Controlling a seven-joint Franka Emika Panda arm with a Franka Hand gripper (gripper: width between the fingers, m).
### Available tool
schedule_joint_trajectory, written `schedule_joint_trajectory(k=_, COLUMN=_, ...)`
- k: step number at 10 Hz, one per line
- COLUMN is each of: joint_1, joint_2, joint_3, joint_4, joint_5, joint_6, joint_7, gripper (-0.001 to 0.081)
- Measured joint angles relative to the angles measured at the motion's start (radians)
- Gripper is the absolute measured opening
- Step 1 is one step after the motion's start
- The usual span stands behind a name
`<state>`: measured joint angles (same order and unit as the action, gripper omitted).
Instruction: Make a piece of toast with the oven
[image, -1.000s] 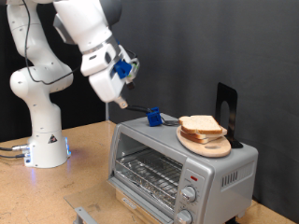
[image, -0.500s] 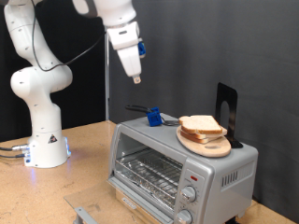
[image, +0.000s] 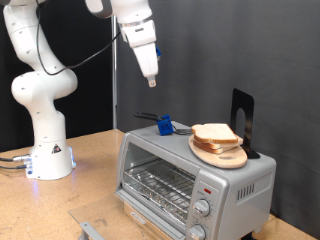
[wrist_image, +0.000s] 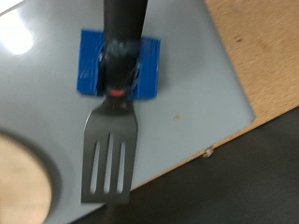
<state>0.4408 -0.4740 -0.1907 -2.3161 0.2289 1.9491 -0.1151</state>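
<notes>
Oven (image: 190, 172): silver, lower right of the exterior view, on the wooden counter (image: 90, 190).
Toast (image: 217, 134): stacked slices on a round board (image: 222, 153) atop the oven.
Hand (image: 150, 82): high, upper centre — open and empty above a black slotted spatula (wrist_image: 112, 159).
Blue holder (image: 163, 124): on the oven's top — directly below the spatula in the wrist view.

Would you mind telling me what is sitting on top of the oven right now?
On the oven sit a round wooden board stacked with bread slices, a blue holder and a slotted spatula. The board's middle is hidden under the slices.
</notes>
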Motion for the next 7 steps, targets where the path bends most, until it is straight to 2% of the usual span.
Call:
schedule_joint_trajectory(k=2, joint_1=0.0, joint_2=-0.067, joint_3=0.06, joint_4=-0.052, joint_5=0.008, joint_6=0.081, joint_7=0.069, gripper=0.0801)
schedule_joint_trajectory(k=4, joint_1=-0.001, joint_2=-0.121, joint_3=0.102, joint_4=-0.102, joint_5=0.038, joint_6=0.179, joint_7=0.196, gripper=0.0801)
schedule_joint_trajectory(k=6, joint_1=-0.004, joint_2=-0.143, joint_3=0.107, joint_4=-0.125, joint_5=0.045, joint_6=0.188, joint_7=0.269, gripper=0.0801)
schedule_joint_trajectory(k=7, joint_1=-0.006, joint_2=-0.144, joint_3=0.103, joint_4=-0.13, joint_5=0.047, joint_6=0.17, joint_7=0.274, gripper=0.0801)
